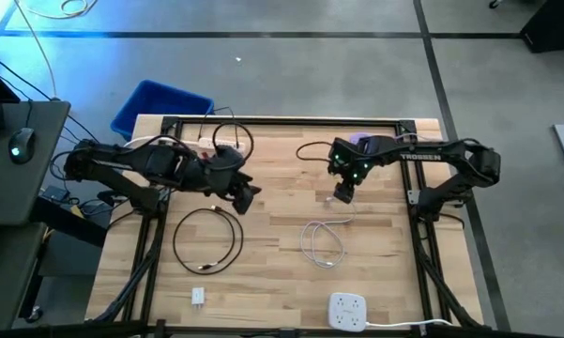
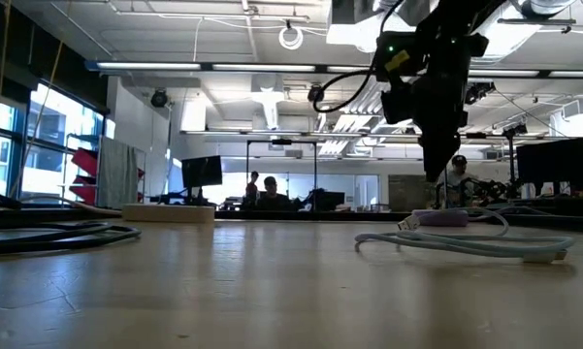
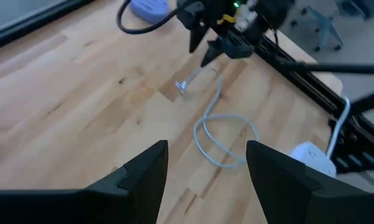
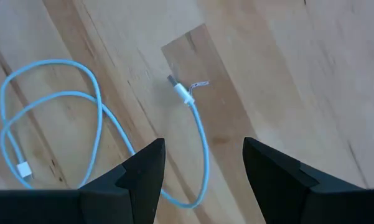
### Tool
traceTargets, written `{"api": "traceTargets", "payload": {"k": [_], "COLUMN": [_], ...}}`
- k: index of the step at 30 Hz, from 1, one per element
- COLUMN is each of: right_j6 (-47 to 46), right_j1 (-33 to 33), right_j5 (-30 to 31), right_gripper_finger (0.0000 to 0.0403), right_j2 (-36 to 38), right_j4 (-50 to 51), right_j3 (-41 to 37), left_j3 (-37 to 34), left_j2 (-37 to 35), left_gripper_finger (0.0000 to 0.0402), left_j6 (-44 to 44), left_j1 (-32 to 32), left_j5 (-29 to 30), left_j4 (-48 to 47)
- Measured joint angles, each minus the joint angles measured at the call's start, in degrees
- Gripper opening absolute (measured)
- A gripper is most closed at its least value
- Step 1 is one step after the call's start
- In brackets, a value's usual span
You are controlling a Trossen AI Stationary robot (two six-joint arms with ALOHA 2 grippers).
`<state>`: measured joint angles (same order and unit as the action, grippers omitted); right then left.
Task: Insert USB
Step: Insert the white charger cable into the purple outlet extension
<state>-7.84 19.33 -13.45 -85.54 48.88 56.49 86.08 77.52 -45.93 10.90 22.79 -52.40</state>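
Observation:
A white USB cable [image 1: 323, 242] lies in loose loops on the wooden table. Its metal USB plug [image 4: 173, 81] rests flat on the wood, and its small far connector [image 4: 23, 170] lies beside the loops. My right gripper [image 1: 342, 196] hangs open just above the plug end, touching nothing; the low view shows it [image 2: 434, 167] over the plug [image 2: 412, 223]. My left gripper [image 1: 247, 199] is open over bare table to the left of the cable, facing the right gripper [image 3: 206, 50]. A white power strip [image 1: 347, 310] sits at the near edge.
A black cable loop [image 1: 206, 240] and a small white charger [image 1: 198, 297] lie on the table's near-left part. A blue bin [image 1: 160, 106] stands beyond the far-left corner. A purple object [image 1: 364, 141] sits by the far edge. Bare wood lies between the two grippers.

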Motion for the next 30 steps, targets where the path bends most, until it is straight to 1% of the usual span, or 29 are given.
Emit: {"api": "traceTargets", "payload": {"k": [5,8,10,14,17,19,22,25,30], "right_j6": [1.88,1.09,2.18,5.59,7.47,9.43,11.97,12.82,12.96], "right_j1": [2.40,3.02,2.71,1.57,0.51,-0.05,-0.37,-0.65,-0.70], "right_j5": [-2.95,-5.55,-6.83,-6.25,-4.30,-2.90,-2.52,-1.52,-2.19], "right_gripper_finger": [0.0199,0.0199,0.0199,0.0199,0.0199,0.0199,0.0199,0.0197,0.0176], "right_j2": [-2.29,-5.25,-6.67,-8.55,-9.78,-11.07,-13.49,-15.06,-15.41], "right_j4": [-1.40,-3.95,-4.24,-3.92,-5.30,-5.95,-6.91,-8.54,-11.86], "right_j3": [0.00,0.00,0.00,0.00,0.00,0.00,0.00,0.00,0.02], "left_j3": [0.00,0.00,0.00,0.00,0.03,0.04,0.04,0.04,0.04], "left_j2": [0.00,0.00,0.00,-0.01,-0.02,-0.02,-0.02,-0.02,-0.02], "left_gripper_finger": [0.0195,0.0195,0.0195,0.0195,0.0195,0.0195,0.0195,0.0195,0.0195], "left_j6": [0.01,1.69,3.24,7.30,10.37,11.00,11.06,11.06,11.08], "left_j1": [-3.31,-5.71,-7.39,-9.74,-11.00,-11.50,-11.74,-11.70,-11.44], "left_j5": [0.72,-1.77,-3.96,-6.35,-7.23,-7.39,-7.62,-9.34,-11.59], "left_j4": [0.55,4.20,8.28,16.60,19.91,20.10,19.56,19.25,18.87]}}
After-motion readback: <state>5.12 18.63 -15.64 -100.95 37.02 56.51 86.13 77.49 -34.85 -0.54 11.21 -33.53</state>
